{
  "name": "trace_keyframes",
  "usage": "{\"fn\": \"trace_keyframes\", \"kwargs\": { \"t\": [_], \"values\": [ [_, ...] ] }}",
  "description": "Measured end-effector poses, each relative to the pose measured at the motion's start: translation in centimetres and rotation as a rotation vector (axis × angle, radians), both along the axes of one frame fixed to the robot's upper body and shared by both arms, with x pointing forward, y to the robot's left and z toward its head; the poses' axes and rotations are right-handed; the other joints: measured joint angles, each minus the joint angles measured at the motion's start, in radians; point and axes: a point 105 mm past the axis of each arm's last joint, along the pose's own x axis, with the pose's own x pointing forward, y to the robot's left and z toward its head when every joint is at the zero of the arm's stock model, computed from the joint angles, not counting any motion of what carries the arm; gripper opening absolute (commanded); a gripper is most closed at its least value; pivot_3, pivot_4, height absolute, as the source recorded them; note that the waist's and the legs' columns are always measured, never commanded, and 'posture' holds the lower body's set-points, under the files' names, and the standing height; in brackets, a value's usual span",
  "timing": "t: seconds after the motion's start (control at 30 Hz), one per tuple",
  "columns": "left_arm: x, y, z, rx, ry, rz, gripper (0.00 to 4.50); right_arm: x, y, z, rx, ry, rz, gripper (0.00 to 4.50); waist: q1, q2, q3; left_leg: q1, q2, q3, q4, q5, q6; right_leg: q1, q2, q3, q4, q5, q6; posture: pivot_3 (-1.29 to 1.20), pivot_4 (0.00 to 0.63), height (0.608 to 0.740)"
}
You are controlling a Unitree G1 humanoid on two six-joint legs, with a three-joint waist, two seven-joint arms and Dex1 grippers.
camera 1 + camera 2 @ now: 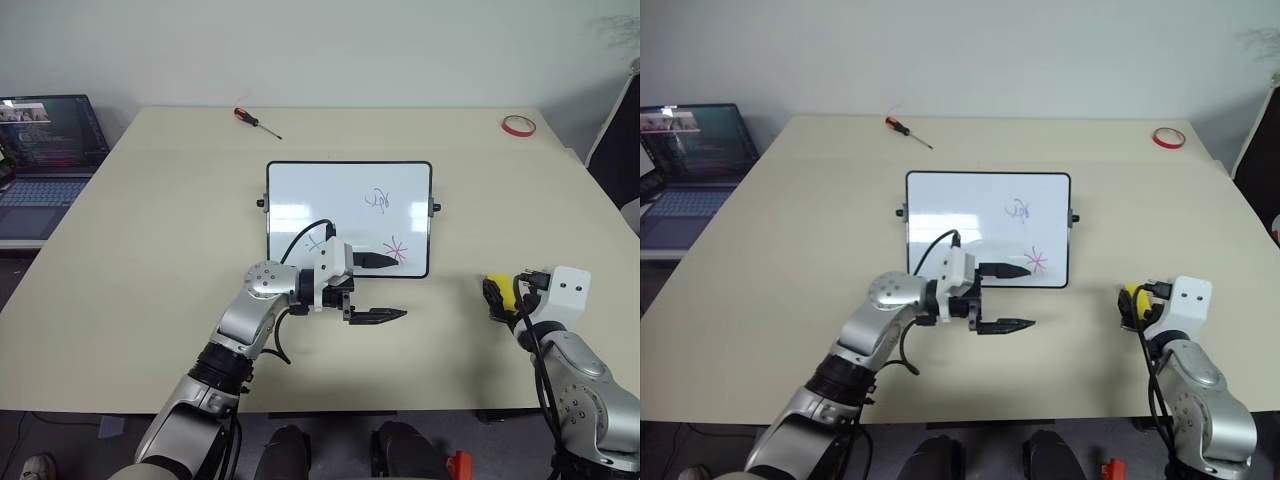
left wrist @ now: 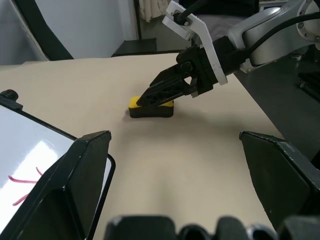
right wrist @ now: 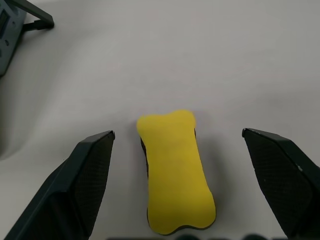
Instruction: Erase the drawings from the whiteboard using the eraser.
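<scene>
On your far left a laptop [image 1: 45, 150] is cut off by the frame edge, beside the surface [image 1: 150, 230]. A screwdriver [image 1: 256, 122] lies near the far edge, well apart from everything else. The whiteboard [image 1: 300, 195] sits in the middle, and your left tool [image 1: 388, 288] hangs over its near right corner, pointing right with fingers spread and nothing between them. Its body and cable cover the teal star [image 1: 316, 243] partly, but you can still make that mark out; one finger lies just beside the pink star [image 1: 397, 249]. The purple squiggle [image 1: 378, 200] is in plain sight. Further right, the eraser [image 3: 175, 170] lies flat on the surface, well apart from the whiteboard, between the wide-spread fingers of your right tool [image 3: 185, 185], which do not touch it. From the head view that tool hides most of the eraser. A red tape ring [image 1: 518, 125] lies at the far right corner.
</scene>
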Motion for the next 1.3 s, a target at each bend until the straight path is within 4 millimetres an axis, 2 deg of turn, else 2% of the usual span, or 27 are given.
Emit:
{"fn": "trace_keyframes", "kwargs": {
  "t": [0.4,1.03,1.13,1.3],
  "values": [
    [0.2,0.7,-0.1,0.017,-0.006,0.023,4.5,0.6,0.3,-1.6,0.014,0.049,0.031,4.48,0.001,0.0,0.0,0.0,0.0,0.0,0.0,0.0,0.0,0.0,0.0,0.0,0.0,0.0,0.0,0.0,0.15,0.74],
    [0.4,1.2,-0.5,0.026,0.001,0.054,4.5,0.8,0.0,-1.6,-0.005,0.043,0.013,4.48,0.001,0.0,0.0,0.0,0.001,0.0,0.0,0.0,0.0,0.0,0.0,0.0,0.0,0.0,0.0,0.0,0.15,0.74],
    [0.4,1.2,-0.5,0.026,0.001,0.054,4.5,0.8,0.0,-1.7,-0.002,0.043,0.007,3.95,0.0,0.0,0.0,0.0,0.001,0.0,0.0,0.0,0.0,0.0,0.0,0.0,0.0,0.0,0.0,0.0,0.15,0.74],
    [0.4,1.1,-0.6,0.032,-0.003,0.055,4.5,0.8,-0.2,-1.7,-0.005,0.042,-0.005,2.18,0.0,0.0,0.0,0.0,0.001,0.0,0.0,0.0,0.0,0.0,0.0,0.0,0.0,0.0,0.0,0.0,0.15,0.74]
  ]
}}
